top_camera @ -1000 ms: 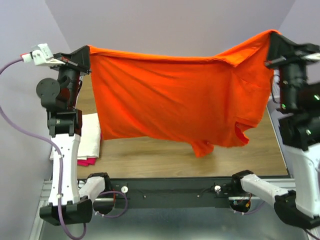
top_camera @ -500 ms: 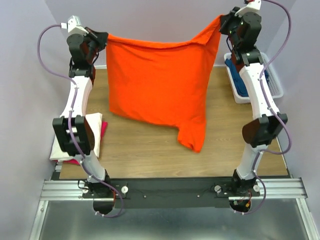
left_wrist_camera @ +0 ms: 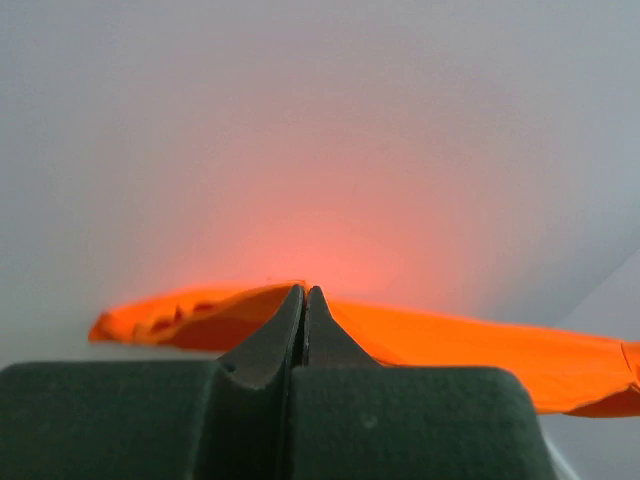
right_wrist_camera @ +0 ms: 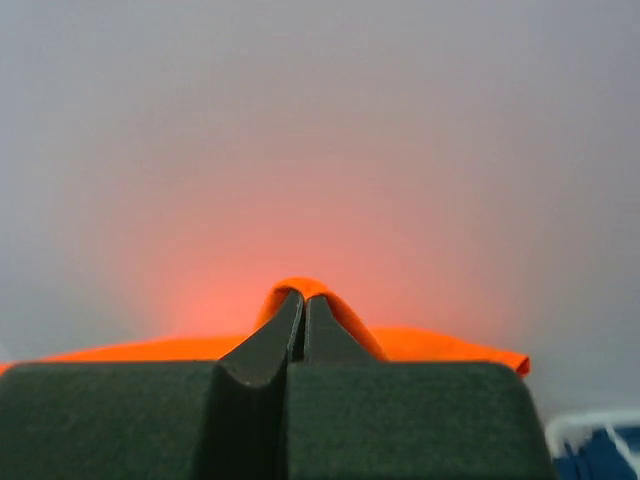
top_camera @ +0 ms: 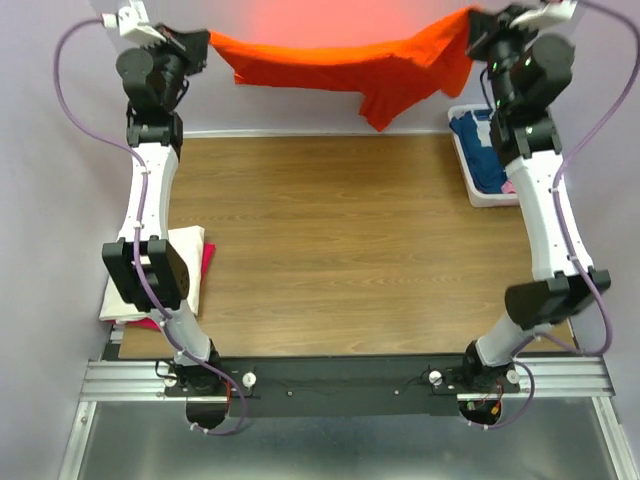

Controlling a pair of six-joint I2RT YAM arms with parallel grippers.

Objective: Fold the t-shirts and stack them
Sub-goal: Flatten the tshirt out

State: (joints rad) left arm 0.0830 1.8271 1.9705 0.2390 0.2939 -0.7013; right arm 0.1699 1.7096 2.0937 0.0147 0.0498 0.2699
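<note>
High above the far edge of the brown wooden table [top_camera: 340,250], your two arms hold up a soft cloth, bright orange t-shirt [top_camera: 350,60]. It hangs in the air between them like washing on a line, and it touches nothing below it. Its top edge runs almost flat from side to side. From the top camera it looks short and bunched, and one loose part dangles lower near your right side. An orange glow shows on the pale wall [top_camera: 280,110] behind it.

Your left gripper [top_camera: 203,44] pinches the left end of the orange t-shirt. Your right gripper [top_camera: 478,24] pinches the right end. Both pairs of jaws are pressed tight on the cloth.

Only the top camera shows you the whole table. A folded cream-white cloth t-shirt [top_camera: 180,262] lies on its left side, on top of a magenta-pink cloth t-shirt [top_camera: 209,258] that peeks out at the edge. A navy blue cloth t-shirt [top_camera: 480,140] sits in a white plastic slotted basket [top_camera: 487,199] at the right side.

Only the wrist cameras show you the pinch up close. Each one shows dark fingers [left_wrist_camera: 265,345] closed to a thin line, with orange cloth at the tips. The right wrist camera also catches a corner of the basket and a bit of blue.
</note>
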